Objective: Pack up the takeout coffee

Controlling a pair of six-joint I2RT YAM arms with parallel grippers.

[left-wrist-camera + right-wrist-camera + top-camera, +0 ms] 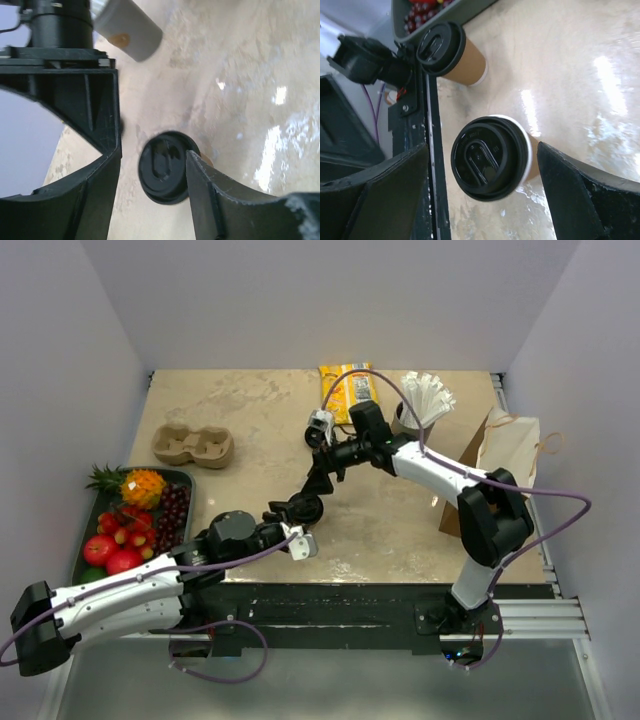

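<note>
Grey tray (170,472) of fruit sits at the left edge of the tabletop (260,400), and a moulded cardboard carrier (192,445) lies just behind it, both of its wells bare. From the near left corner the left arm reaches to mid-table. In its wrist view the left end effector (152,154) straddles the right cup, which stands upright with its black lid on. The fingers are parted: there is a clear gap on one side of the lid, while the other finger (210,195) overlaps the lid's edge, and whether it touches cannot be told. They are not clamped on the cup. This right cup (490,157) is kraft-brown. In the right wrist view the left cup (462,57) shows beyond it, towards the tray. The right end effector (482,149) is spread wide around the right cup, with bare tabletop visible between each finger and the lid, so it holds nothing. From above, the left cup is hidden under the left arm, and the right cup's lid shows between the two meeting arms at the middle of the tabletop, well apart from the carrier. Behind them a yellow packet (345,390) lies at the far edge. To its right are a cup of straws (408,418) and then a paper bag (510,450) by the right wall.
</note>
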